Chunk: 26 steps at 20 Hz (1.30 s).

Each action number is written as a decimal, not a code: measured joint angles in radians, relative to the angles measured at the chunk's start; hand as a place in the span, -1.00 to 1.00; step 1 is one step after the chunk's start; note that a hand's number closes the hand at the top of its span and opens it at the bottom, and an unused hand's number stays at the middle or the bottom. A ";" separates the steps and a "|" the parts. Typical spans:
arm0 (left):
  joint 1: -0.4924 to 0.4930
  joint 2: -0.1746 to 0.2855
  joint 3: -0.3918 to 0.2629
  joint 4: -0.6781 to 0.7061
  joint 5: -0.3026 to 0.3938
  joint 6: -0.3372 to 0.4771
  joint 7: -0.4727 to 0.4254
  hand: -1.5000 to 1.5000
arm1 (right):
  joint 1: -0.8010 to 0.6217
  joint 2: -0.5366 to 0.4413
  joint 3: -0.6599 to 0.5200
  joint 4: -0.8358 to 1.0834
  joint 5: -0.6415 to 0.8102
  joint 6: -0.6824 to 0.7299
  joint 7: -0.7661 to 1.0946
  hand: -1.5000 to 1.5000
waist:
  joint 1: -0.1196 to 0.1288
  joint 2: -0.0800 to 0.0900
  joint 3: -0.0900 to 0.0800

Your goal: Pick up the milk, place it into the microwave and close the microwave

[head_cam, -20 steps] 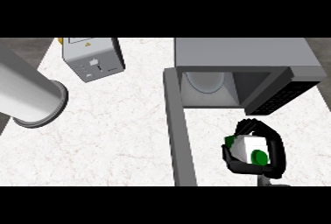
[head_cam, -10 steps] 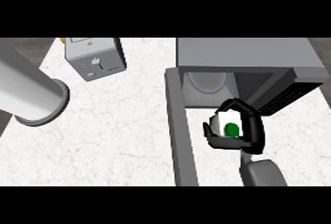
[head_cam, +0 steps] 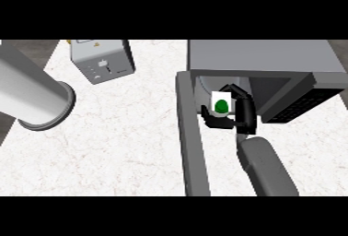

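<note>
The milk (head_cam: 222, 104) is a small white carton with a green mark on its face. My right hand (head_cam: 242, 112) is shut on it, fingers curled round its sides, and holds it at the mouth of the microwave (head_cam: 265, 60). The microwave is grey, its cavity open toward me, with a pale round plate (head_cam: 206, 87) partly visible inside. Its door (head_cam: 190, 143) stands swung out, running down the view as a long grey bar left of my hand. My left hand does not show; a pale cylinder stands on the counter at the upper left.
A silver toaster (head_cam: 102, 62) stands on the white marble counter (head_cam: 115, 152) at the back left. The microwave's dark control panel (head_cam: 302, 103) lies right of my hand. The counter's left edge shows at the far left.
My right hand has carried the milk up and leftward from the counter in front of the microwave to the cavity's opening. The forearm now shows below it.
</note>
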 measured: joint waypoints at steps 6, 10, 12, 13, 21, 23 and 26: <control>-0.005 0.002 0.012 -0.001 0.006 -0.005 0.005 -1.00 | -0.185 -0.009 -0.085 0.296 -0.022 -0.031 -0.084 1.00 | 0.012 0.006 0.001; -0.007 0.015 0.015 -0.003 0.013 -0.023 0.009 -1.00 | -0.265 -0.037 -0.123 0.458 0.002 -0.074 -0.144 1.00 | 0.028 0.013 0.001; -0.030 0.016 0.026 0.020 0.017 -0.028 0.004 -1.00 | -0.303 -0.049 -0.132 0.525 0.015 -0.092 -0.162 1.00 | 0.035 0.017 0.001; -0.032 0.016 0.028 0.017 0.020 -0.027 0.007 -1.00 | -0.314 -0.052 -0.138 0.556 0.020 -0.104 -0.175 1.00 | 0.038 0.018 0.001; -0.050 0.037 0.046 0.026 0.035 -0.051 0.018 -1.00 | -0.424 -0.127 -0.156 0.713 0.059 -0.140 -0.211 1.00 | 0.067 0.032 0.003; -0.063 0.038 0.050 0.033 0.038 -0.052 0.020 -1.00 | -0.438 -0.142 -0.154 0.732 0.072 -0.167 -0.231 1.00 | 0.073 0.036 0.003; -0.067 0.041 0.045 0.036 0.035 -0.059 0.021 -1.00 | -0.460 -0.154 -0.144 0.756 0.098 -0.221 -0.255 1.00 | 0.083 0.040 0.003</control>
